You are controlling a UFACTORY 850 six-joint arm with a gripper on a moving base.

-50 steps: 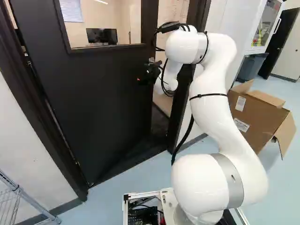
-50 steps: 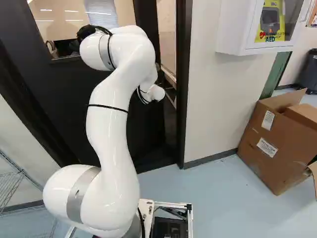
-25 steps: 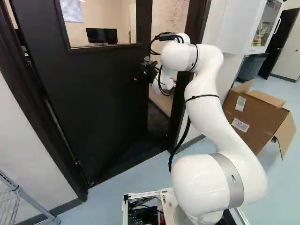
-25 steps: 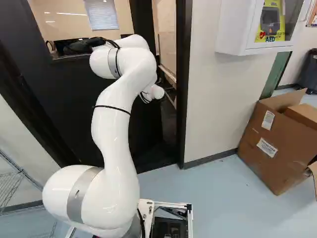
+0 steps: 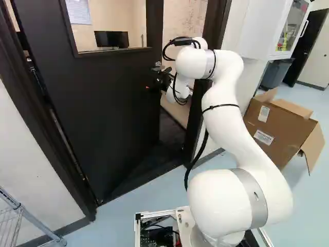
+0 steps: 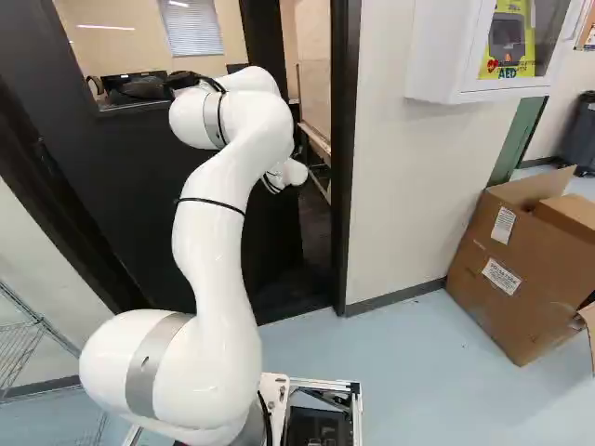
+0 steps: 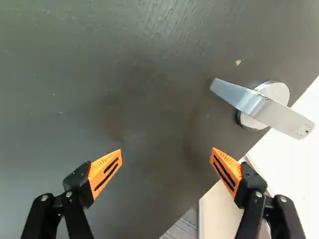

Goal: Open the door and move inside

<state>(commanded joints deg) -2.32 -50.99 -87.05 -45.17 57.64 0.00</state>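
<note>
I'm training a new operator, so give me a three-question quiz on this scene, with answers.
1. In the wrist view, do the fingers stand open or shut?
2. In the right base view, where is the cardboard box? (a) in the doorway (b) on the floor, right of the door frame (c) on a shelf
3. True or false: a gap shows between the free edge of the black door and the door frame.

Key: 1 open; 2 b; 3 true.
</note>
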